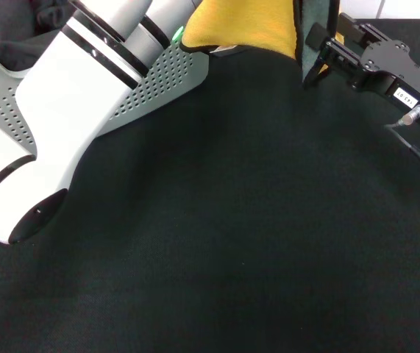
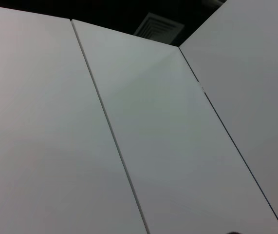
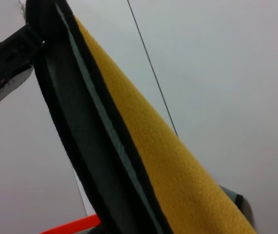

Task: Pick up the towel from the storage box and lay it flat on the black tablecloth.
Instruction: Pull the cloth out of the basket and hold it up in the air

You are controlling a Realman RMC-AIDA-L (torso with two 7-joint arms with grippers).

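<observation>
R hand [image 1: 318,65]: part open at towel [image 1: 250,26] edge.
L hand: out of view, arm over storage box [image 1: 158,81].
Towel: hung above black tablecloth [image 1: 254,220].

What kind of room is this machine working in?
Probably an indoor robot test booth, not a home: plain white wall panels and a ceiling vent surround a black tablecloth, where a perforated storage box sits and the right claw reaches for a yellow towel.

I see the towel [image 1: 250,26] yellow, grey-green behind, black-edged; the storage box [image 1: 162,77] light grey, dotted with holes; the tablecloth [image 1: 254,220] plain black.
</observation>
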